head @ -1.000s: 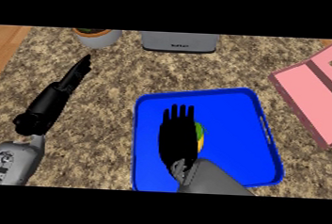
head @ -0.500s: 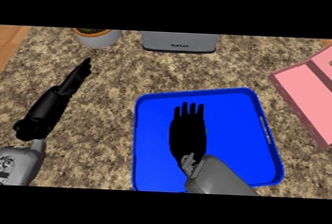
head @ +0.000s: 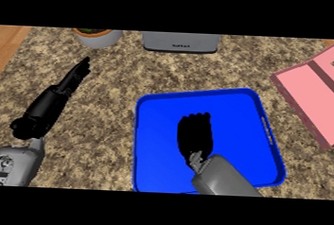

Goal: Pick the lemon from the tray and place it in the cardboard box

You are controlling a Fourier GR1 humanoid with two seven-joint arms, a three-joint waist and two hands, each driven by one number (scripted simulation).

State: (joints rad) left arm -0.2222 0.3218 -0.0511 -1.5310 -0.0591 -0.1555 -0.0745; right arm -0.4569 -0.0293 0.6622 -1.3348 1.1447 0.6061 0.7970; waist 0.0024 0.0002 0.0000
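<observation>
My right hand [head: 195, 134] lies palm down over the middle of the blue tray [head: 156, 114] and covers the spot where the lemon lay. The lemon itself is hidden under the hand. The pink open box [head: 314, 99] stands at the right edge of the counter, apart from the tray. My left hand [head: 72, 79] rests open on the counter at the left, fingers straight and pointing toward the back, holding nothing.
A grey appliance [head: 180, 41] stands at the back centre, with a potted plant [head: 97, 35] to its left. The speckled counter [head: 116, 65] ends at a wooden strip [head: 5, 43] on the far left.
My right hand has shifted slightly right and down onto the lemon, which showed beside it a second ago and is now covered. The hand looks shorter than half a second ago. The left hand has not moved.
</observation>
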